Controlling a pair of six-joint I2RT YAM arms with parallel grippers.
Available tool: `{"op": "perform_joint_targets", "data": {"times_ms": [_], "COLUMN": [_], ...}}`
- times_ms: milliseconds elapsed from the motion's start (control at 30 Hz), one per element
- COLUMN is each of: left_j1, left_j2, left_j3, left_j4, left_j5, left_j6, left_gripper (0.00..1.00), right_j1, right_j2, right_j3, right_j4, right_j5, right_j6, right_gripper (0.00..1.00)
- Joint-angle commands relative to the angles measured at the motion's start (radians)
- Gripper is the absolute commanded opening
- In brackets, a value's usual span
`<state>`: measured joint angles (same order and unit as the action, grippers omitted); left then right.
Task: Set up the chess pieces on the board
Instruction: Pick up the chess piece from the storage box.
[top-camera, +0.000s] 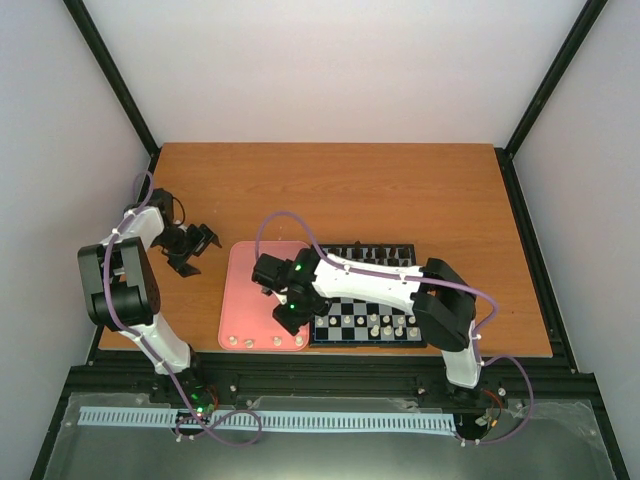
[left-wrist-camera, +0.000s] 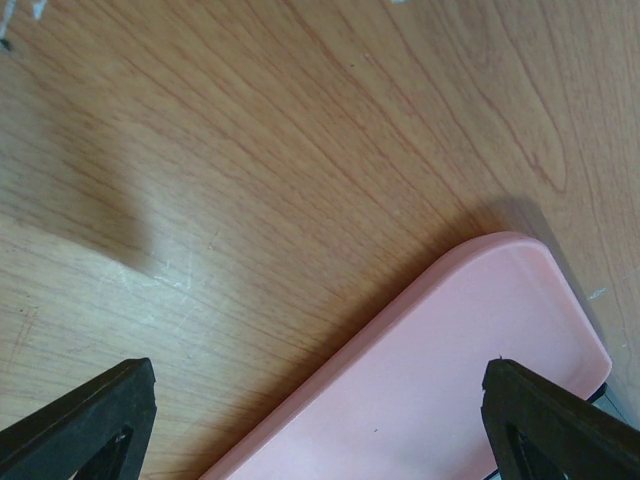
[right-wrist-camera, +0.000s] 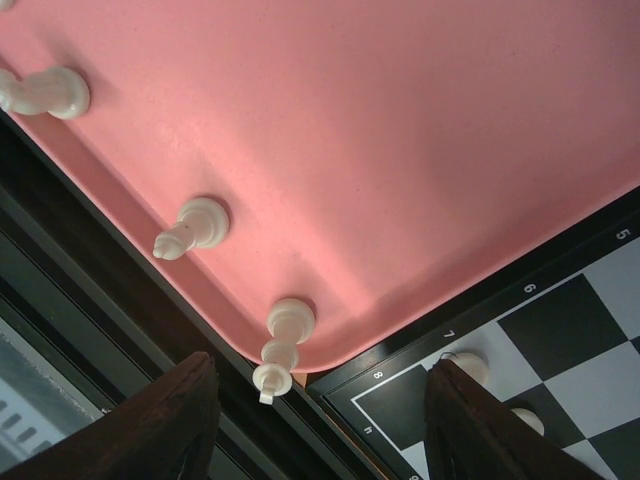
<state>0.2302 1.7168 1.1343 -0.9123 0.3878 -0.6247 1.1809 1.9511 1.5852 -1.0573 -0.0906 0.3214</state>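
Observation:
The board (top-camera: 352, 310) lies right of a pink tray (top-camera: 250, 275). Several cream-white chess pieces (top-camera: 385, 324) stand on its near rows. More white pieces (top-camera: 266, 341) stand along the tray's near edge. My right gripper (top-camera: 293, 318) hangs open and empty over the tray's near right corner. In the right wrist view its fingers (right-wrist-camera: 170, 420) straddle one tall white piece (right-wrist-camera: 287, 335) at the tray's rim; two more (right-wrist-camera: 195, 225) stand further along. The board's corner (right-wrist-camera: 400, 405) shows there with a white piece (right-wrist-camera: 465, 362). My left gripper (top-camera: 200, 240) is open and empty, left of the tray.
Dark chess pieces (top-camera: 370, 252) line the board's far row. The left wrist view shows bare wood table (left-wrist-camera: 250, 150) and the tray's corner (left-wrist-camera: 470, 340) under the left gripper (left-wrist-camera: 320, 435). The table's black front rail (right-wrist-camera: 120, 330) runs just on the near side of the tray.

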Motion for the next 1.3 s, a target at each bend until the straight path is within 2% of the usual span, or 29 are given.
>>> {"op": "perform_joint_targets", "data": {"times_ms": [0, 267, 600, 867, 1133, 1267], "left_j1": [-0.011, -0.017, -0.017, -0.017, -0.016, -0.016], "left_j2": [-0.025, -0.028, -0.002, 0.019, 0.044, 0.051], "left_j3": [0.006, 0.007, 0.042, 0.062, 0.084, 0.090], "left_j4": [0.009, 0.010, -0.010, -0.021, -0.020, -0.021], "left_j5": [0.010, 0.010, 0.012, 0.010, 0.016, 0.018], "left_j6": [0.006, 0.005, 0.003, 0.006, 0.002, 0.003], "left_gripper": [1.00, 1.00, 1.00, 1.00, 1.00, 1.00], "right_j1": [0.011, 0.041, 0.085, 0.108, 0.111, 0.110], "right_j2": [-0.026, -0.003, 0.179, 0.288, 0.378, 0.414], "right_j3": [-0.022, 0.020, 0.306, 0.345, 0.428, 0.461], "right_j4": [0.027, 0.032, 0.078, 0.186, 0.224, 0.212], "right_j5": [-0.026, 0.001, -0.054, -0.124, -0.159, -0.177], "right_j6": [-0.004, -0.043, -0.143, -0.183, -0.193, -0.201], "right_gripper": [0.55, 0.54, 0.54, 0.53, 0.52, 0.45]}}
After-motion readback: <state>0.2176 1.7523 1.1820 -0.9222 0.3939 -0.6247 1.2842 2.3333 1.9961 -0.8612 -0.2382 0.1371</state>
